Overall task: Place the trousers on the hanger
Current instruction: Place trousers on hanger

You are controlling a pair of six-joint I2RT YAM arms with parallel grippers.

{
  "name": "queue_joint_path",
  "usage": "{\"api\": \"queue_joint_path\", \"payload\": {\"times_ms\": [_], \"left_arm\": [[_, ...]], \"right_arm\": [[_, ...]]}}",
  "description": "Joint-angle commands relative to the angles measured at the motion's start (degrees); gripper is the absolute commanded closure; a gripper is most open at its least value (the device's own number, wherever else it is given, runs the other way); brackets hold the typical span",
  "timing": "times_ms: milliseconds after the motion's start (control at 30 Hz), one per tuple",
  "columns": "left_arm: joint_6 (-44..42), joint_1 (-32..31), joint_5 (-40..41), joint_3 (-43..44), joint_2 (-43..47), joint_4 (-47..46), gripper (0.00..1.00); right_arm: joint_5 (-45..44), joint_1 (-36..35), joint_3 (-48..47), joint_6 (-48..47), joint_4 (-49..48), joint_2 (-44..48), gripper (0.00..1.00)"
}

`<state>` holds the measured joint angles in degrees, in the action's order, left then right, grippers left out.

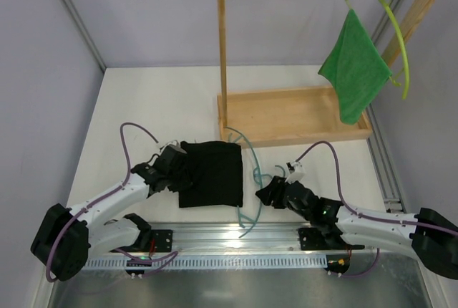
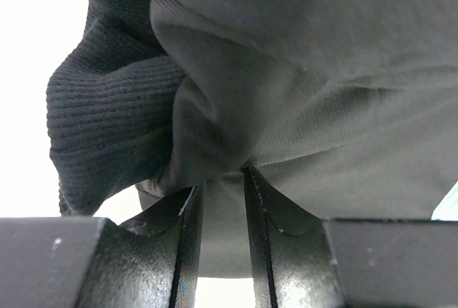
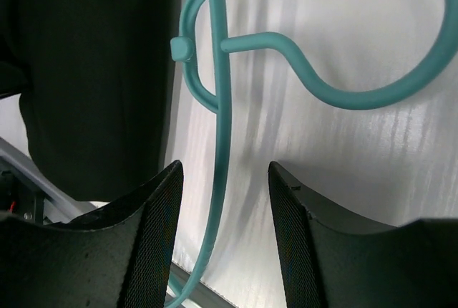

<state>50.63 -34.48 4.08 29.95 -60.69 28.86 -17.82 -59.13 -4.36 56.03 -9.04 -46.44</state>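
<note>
The right tool (image 3: 225,172), jaws apart, straddles the hanger (image 3: 257,39); the left tool (image 2: 222,193) clamps the trousers (image 2: 322,71).

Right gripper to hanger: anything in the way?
Nothing visible. The right gripper has its jaws open astride the hanger's thin arm, with only bare table around it. The trousers lie beside that stretch, not across it.

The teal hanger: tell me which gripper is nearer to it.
Right. The right gripper straddles the hanger with open jaws, near its hook. The left gripper pinches the trousers at their edge farthest from the hanger.
</note>
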Motion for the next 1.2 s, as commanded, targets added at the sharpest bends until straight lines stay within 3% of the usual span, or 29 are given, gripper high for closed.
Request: {"api": "queue_joint_path", "payload": {"times_ms": [0, 167, 600, 700, 800, 833, 867, 1033, 1067, 1133, 1167], "left_arm": [[0.9, 0.1, 3.3, -0.2, -2.9, 0.0, 0.71], [1.3, 0.1, 3.6, 0.5, -2.8, 0.1, 0.71], [2.0, 0.1, 5.5, 0.8, -3.9, 0.5, 0.70], [2.2, 0.1, 5.6, 0.8, -4.5, 0.5, 0.71], [2.6, 0.1, 6.0, 0.7, -4.9, 0.3, 0.70], [2.6, 0.2, 6.1, 0.8, -5.0, 0.4, 0.71], [2.6, 0.1, 6.2, 1.0, -5.1, 0.6, 0.70], [2.4, 0.2, 8.3, 3.8, -4.3, 3.4, 0.71], [2.0, 0.2, 10.0, 4.6, -4.0, 5.5, 0.71], [1.1, 0.6, 11.6, 7.2, -3.2, 7.6, 0.70], [0.8, 0.9, 12.1, 8.1, -2.8, 9.2, 0.70]], "right_arm": [[3.8, 0.7, 3.5, -3.9, -12.7, 0.2, 0.46], [7.1, 2.4, 2.4, -6.1, -15.7, -4.6, 0.46], [16.4, 6.0, 6.0, -7.4, -37.3, -18.2, 0.49], [16.6, 6.2, 5.9, -6.8, -39.8, -20.8, 0.57], [16.3, 6.9, 6.1, -5.1, -42.4, -24.5, 0.76], [16.2, 6.8, 6.6, -4.7, -43.4, -25.4, 0.90], [16.2, 7.0, 6.6, -4.4, -44.5, -25.5, 0.96], [12.5, 7.2, 5.1, -4.9, -35.8, -19.0, 0.96], [11.2, 7.1, 5.1, -4.8, -27.3, -13.8, 0.96], [7.0, 7.1, 2.1, -5.0, -19.1, -6.5, 0.96], [5.4, 7.1, 1.4, -4.9, -9.5, 1.9, 0.96]]}}
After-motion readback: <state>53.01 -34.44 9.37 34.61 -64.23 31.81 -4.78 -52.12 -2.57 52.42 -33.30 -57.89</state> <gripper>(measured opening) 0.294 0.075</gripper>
